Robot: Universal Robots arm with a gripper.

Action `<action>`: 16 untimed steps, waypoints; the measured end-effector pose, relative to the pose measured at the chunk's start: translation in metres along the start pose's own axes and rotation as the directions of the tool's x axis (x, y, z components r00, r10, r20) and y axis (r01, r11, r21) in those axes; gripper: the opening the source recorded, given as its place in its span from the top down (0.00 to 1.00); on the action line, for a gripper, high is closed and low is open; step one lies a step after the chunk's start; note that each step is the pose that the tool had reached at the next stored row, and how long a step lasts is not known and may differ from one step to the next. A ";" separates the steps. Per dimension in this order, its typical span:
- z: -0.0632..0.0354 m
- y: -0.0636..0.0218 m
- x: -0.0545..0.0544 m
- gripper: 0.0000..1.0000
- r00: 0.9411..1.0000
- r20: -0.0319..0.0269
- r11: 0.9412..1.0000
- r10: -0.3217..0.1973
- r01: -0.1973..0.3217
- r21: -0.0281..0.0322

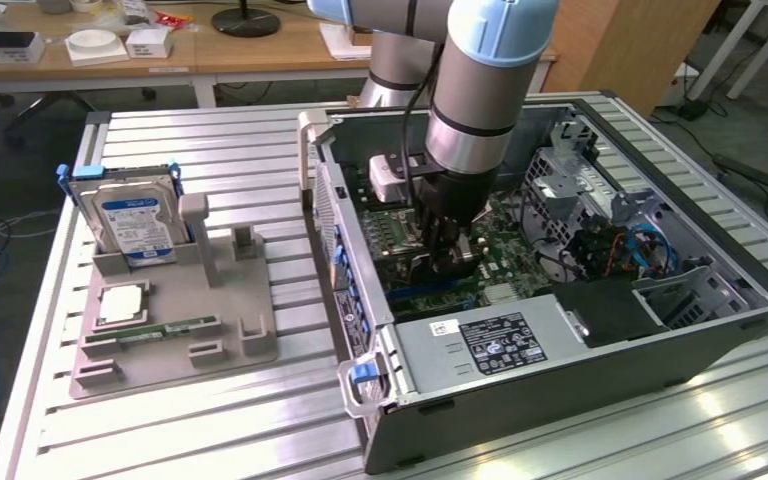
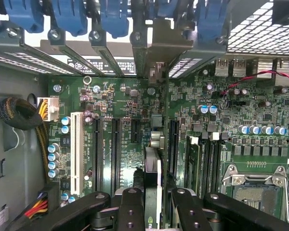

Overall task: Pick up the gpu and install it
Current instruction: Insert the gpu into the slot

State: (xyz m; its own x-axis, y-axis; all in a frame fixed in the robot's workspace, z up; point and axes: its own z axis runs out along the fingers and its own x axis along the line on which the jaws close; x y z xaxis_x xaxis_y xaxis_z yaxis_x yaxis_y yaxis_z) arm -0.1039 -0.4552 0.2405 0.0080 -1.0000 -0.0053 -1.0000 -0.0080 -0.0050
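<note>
Leftmost in the exterior view, a grey holder (image 1: 224, 330) sits on the ribbed metal surface (image 1: 197, 140). A silver hard drive (image 1: 137, 215) with a blue label stands upright at the holder's upper left, and a slim green memory stick (image 1: 153, 329) lies flat lower down.

At the frame's centre is an open computer case (image 1: 704, 330) with its green motherboard (image 1: 504, 255) exposed. My arm (image 1: 484, 80) comes down from the top centre into the case, and my tool (image 1: 448, 258) hangs low over the motherboard.

In the wrist view, my tool (image 2: 154, 192) is closed narrowly on the gpu (image 2: 152, 168). The card stands on edge between my black fingers (image 2: 131, 207), and long black slots run alongside it. Its pale bracket end points toward the case wall lined with blue clips (image 2: 70, 14). Whether the card sits in a slot I cannot tell.

Toward the exterior view's right, blue cables (image 1: 644, 245) curl inside the case.
</note>
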 end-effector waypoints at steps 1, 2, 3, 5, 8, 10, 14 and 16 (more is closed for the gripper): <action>0.0000 -0.0002 0.000 0.73 1.000 -0.001 1.000 0.000 0.000 0.000; 0.0000 -0.0004 0.000 0.73 1.000 -0.002 1.000 0.000 0.000 0.000; 0.0000 -0.0007 0.000 0.73 1.000 -0.002 1.000 0.000 0.000 0.000; 0.0000 -0.0008 0.000 0.73 1.000 -0.002 1.000 0.000 0.000 0.000; 0.0000 -0.0009 0.000 0.73 1.000 -0.002 1.000 0.000 0.000 0.000; 0.0000 -0.0009 0.000 0.73 1.000 -0.002 1.000 0.000 0.000 0.000; 0.0000 -0.0009 0.000 0.73 1.000 -0.002 1.000 0.000 0.000 0.000; 0.0000 -0.0009 0.000 0.73 1.000 -0.002 1.000 0.000 0.000 0.000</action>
State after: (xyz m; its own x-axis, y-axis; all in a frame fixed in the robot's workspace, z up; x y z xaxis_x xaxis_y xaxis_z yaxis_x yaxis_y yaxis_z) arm -0.1030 -0.4552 0.2405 0.0078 -1.0000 -0.0030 -1.0000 -0.0078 -0.0051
